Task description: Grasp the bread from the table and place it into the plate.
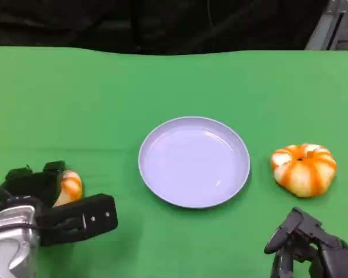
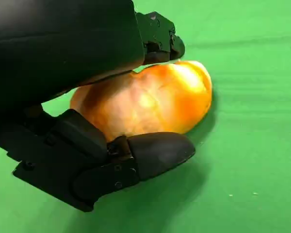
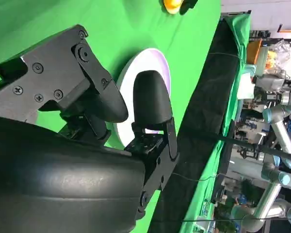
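Note:
A striped orange-and-white bread (image 1: 69,186) lies on the green table at the lower left. My left hand (image 1: 46,202) is around it, fingers over its far side and thumb along its near side. In the left wrist view the bread (image 2: 150,99) sits between the upper fingers (image 2: 157,36) and the thumb (image 2: 155,153), both touching it, and still rests on the cloth. The pale lilac plate (image 1: 156,185) stands at the table's middle, with nothing in it. My right hand (image 1: 310,246) hovers at the lower right, fingers apart and holding nothing.
A second orange-striped bread (image 1: 303,168) lies right of the plate, just beyond my right hand. The right wrist view looks past my right hand's fingers (image 3: 150,102) to the plate (image 3: 159,60). The green cloth ends at a dark backdrop behind.

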{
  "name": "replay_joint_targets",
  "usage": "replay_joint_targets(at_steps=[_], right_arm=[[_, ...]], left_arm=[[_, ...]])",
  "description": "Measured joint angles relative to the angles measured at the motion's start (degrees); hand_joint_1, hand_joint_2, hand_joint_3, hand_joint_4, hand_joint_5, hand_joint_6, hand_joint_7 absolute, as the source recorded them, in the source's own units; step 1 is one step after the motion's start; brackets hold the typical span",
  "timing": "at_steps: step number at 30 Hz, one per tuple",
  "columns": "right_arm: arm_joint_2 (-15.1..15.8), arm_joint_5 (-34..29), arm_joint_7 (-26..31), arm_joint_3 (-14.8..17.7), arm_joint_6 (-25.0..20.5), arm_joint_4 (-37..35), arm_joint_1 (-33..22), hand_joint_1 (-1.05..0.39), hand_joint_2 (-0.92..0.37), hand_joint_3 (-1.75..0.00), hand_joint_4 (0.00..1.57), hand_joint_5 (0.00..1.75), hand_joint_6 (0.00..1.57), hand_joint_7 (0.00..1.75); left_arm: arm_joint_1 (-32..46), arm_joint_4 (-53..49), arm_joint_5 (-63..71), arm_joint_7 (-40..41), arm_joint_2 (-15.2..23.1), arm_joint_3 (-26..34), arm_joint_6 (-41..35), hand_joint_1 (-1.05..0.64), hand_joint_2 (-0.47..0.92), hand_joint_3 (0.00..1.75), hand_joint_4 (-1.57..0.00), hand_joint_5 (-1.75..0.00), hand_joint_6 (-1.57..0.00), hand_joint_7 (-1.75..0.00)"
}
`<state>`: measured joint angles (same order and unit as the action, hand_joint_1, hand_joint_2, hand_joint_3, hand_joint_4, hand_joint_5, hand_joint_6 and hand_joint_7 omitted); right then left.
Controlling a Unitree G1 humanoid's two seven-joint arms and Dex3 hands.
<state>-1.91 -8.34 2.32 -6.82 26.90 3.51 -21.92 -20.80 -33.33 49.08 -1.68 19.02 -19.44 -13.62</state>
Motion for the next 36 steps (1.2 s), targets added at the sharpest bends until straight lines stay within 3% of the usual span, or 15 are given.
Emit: replay_joint_targets(at_steps=[3, 4, 5, 6, 12, 15, 25, 27, 28, 31, 36], right_arm=[[0.0, 0.0, 0.0, 0.0, 0.0, 0.0, -0.1, -0.16, -0.52, -1.58, 0.90, 1.75, 0.60, 1.75], [0.0, 0.0, 0.0, 0.0, 0.0, 0.0, -0.1, -0.16, -0.52, -1.58, 0.90, 1.75, 0.60, 1.75], [0.0, 0.0, 0.0, 0.0, 0.0, 0.0, 0.0, -0.16, -0.52, -1.58, 0.90, 1.75, 0.60, 1.75], [0.0, 0.0, 0.0, 0.1, 0.0, 0.0, 0.0, -0.16, -0.52, -1.58, 0.90, 1.75, 0.60, 1.75], [0.0, -0.1, 0.1, 0.0, 0.0, 0.0, 0.3, -0.16, -0.52, -1.59, 0.91, 1.75, 0.61, 1.75], [0.0, -0.1, 0.2, 0.1, 0.0, -0.3, 0.6, -0.16, -0.52, -1.60, 0.90, 1.75, 0.60, 1.75], [0.0, -0.1, 0.2, 0.1, 0.0, -0.3, 1.0, -0.16, -0.52, -1.59, 0.90, 1.75, 0.60, 1.75], [0.0, -0.1, 0.2, 0.1, 0.0, -0.3, 1.0, -0.16, -0.51, -1.59, 0.90, 1.75, 0.61, 1.75], [0.0, -0.1, 0.2, 0.1, 0.0, -0.3, 0.9, -0.16, -0.51, -1.59, 0.90, 1.75, 0.61, 1.75], [0.0, -0.1, 0.2, -0.1, -0.1, -0.5, 1.4, -0.16, -0.51, -1.59, 0.90, 1.75, 0.61, 1.75], [0.0, -0.1, 0.2, 0.0, -0.1, -0.7, 1.2, -0.17, -0.50, -1.60, 0.90, 1.75, 0.61, 1.75]], left_arm=[[1.0, 0.8, -2.0, 5.7, 1.0, 0.3, 5.3, -0.39, 0.37, 1.09, -1.03, -1.74, -0.80, -1.55], [1.4, 0.9, -2.3, 8.0, 1.5, 0.4, 7.2, -0.25, 0.36, 1.15, -1.14, -1.75, -0.86, -1.73], [1.9, 0.7, -2.5, 11.1, 1.9, 0.5, 9.2, -0.24, 0.36, 1.15, -1.15, -1.75, -0.86, -1.73], [3.1, 0.5, -2.2, 20.3, 2.5, 0.3, 15.2, -0.22, 0.34, 1.22, -1.11, -1.75, -0.84, -1.74], [3.8, -0.5, 2.9, 44.3, 3.6, -1.2, 23.2, -0.17, 0.22, 1.37, -1.07, -1.75, -0.83, -1.75], [3.8, -0.3, 4.4, 50.7, 4.1, -1.3, 24.5, -0.14, 0.18, 1.42, -1.08, -1.75, -0.87, -1.75], [3.8, 1.3, 5.2, 51.6, 4.2, -1.5, 24.6, -0.13, 0.16, 1.45, -1.08, -1.75, -0.88, -1.75], [3.8, 1.8, 4.9, 51.1, 4.1, -1.6, 24.9, 0.03, -0.02, 1.64, -1.13, -1.75, -0.96, -1.75], [3.5, 3.0, 4.3, 50.1, 3.7, -1.9, 25.9, 0.04, 0.01, 1.57, -1.12, -1.75, -0.98, -1.69], [-0.2, 6.7, 0.7, 43.1, -0.8, -3.5, 27.8, 0.06, 0.04, 1.56, -1.13, -1.75, -0.97, -1.73], [-5.9, 6.6, -2.5, 38.5, -7.3, -4.3, 30.5, 0.10, 0.02, 1.72, -1.13, -1.75, -0.95, -1.75]])
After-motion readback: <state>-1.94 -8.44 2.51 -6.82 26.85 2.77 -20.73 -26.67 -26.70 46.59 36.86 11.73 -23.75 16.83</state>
